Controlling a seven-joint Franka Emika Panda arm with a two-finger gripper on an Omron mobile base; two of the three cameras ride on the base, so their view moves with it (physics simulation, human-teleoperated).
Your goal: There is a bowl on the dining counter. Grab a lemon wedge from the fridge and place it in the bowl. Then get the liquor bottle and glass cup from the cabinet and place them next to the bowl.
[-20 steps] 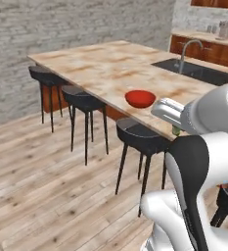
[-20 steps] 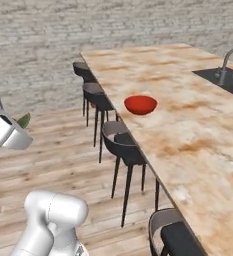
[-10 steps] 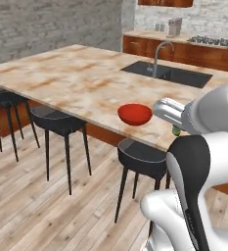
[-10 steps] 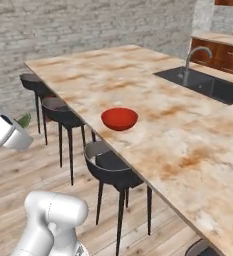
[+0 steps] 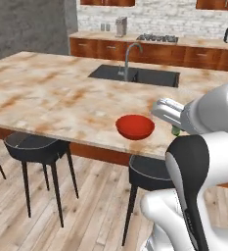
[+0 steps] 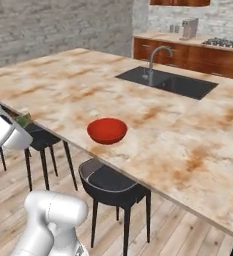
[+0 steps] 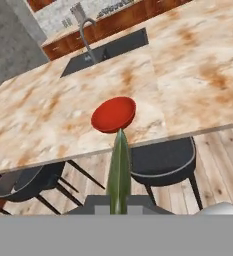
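Observation:
A red bowl (image 5: 135, 126) (image 6: 107, 130) (image 7: 114, 114) sits on the marble dining counter (image 5: 47, 98) near its front edge. My gripper (image 7: 119, 201) is shut on a thin greenish lemon wedge (image 7: 119, 167), which stands up edge-on in the hand view just below the bowl. From the left base camera the hand (image 5: 170, 112) hovers just right of the bowl, with a bit of the wedge (image 5: 175, 130) under it. From the right base camera the hand (image 6: 5, 131) hangs off the counter's front, left of the bowl. The liquor bottle, glass cup and fridge are out of view.
Black stools (image 5: 34, 147) (image 5: 149, 171) (image 6: 110, 182) stand under the counter's front edge. A sink (image 5: 135, 76) with a faucet (image 5: 128, 54) is set in the counter beyond the bowl. Wooden base cabinets with a stove (image 5: 157, 37) line the back wall.
The base has driven and turned, so the whole scene shifted: the bowl and sink are now nearer and more central. The gripper stays shut on the wedge.

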